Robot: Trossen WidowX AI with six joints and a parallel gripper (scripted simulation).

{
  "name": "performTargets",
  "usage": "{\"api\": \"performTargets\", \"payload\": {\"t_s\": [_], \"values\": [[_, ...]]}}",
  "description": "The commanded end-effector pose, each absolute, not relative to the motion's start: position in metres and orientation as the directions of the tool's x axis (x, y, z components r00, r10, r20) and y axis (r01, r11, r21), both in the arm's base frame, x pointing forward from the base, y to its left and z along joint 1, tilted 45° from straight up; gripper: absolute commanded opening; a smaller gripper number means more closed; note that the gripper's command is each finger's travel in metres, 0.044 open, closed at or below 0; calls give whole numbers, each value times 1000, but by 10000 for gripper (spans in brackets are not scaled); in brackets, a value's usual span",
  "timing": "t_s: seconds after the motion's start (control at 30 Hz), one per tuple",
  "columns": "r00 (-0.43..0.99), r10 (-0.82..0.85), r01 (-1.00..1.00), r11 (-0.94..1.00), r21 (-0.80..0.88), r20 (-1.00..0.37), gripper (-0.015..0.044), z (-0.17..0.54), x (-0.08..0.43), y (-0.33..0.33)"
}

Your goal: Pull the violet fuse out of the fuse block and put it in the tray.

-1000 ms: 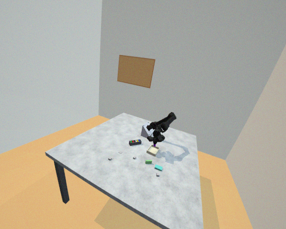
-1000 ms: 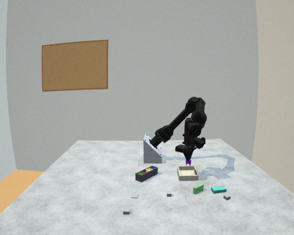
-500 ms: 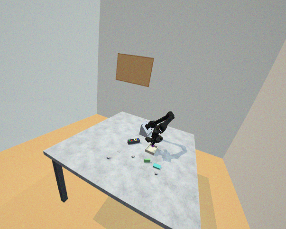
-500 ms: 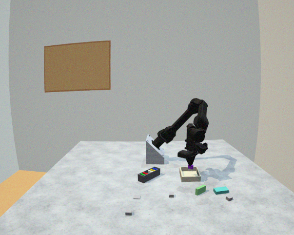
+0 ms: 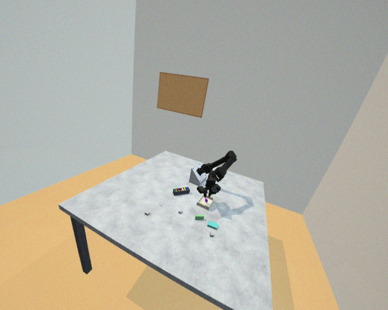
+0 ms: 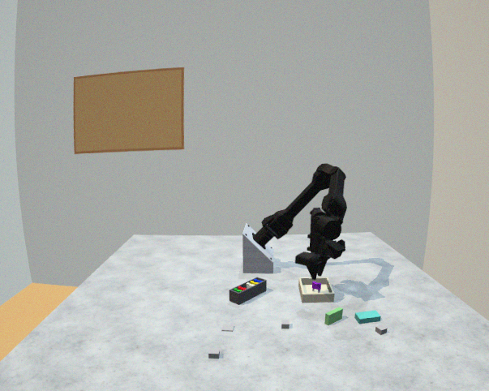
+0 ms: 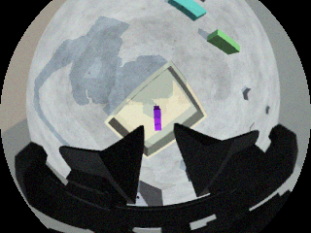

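violet fuse (image 7: 157, 118), cream tray (image 7: 189, 92), black end effector (image 7: 158, 147)

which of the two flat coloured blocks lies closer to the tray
The green block: it lies just off the tray's near right corner, while the teal block sits farther right.

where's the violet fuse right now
The violet fuse stands inside the tray, right of the fuse block in the exterior view, just below the open gripper.
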State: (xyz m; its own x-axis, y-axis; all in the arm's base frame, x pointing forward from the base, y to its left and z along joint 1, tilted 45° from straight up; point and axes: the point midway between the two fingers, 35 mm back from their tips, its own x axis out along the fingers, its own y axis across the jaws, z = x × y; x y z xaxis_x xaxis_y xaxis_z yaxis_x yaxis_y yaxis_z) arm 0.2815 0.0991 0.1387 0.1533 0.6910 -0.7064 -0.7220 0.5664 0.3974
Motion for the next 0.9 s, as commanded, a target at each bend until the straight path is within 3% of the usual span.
{"api": "performTargets", "payload": {"t_s": [0.0, 0.1, 0.87], "values": [[154, 691, -722, 566, 397, -707, 263, 139, 282, 99], [153, 690, -722, 567, 397, -707, 330, 140, 281, 97], [149, 685, -718, 571, 398, -713, 330, 163, 275, 73]]}}
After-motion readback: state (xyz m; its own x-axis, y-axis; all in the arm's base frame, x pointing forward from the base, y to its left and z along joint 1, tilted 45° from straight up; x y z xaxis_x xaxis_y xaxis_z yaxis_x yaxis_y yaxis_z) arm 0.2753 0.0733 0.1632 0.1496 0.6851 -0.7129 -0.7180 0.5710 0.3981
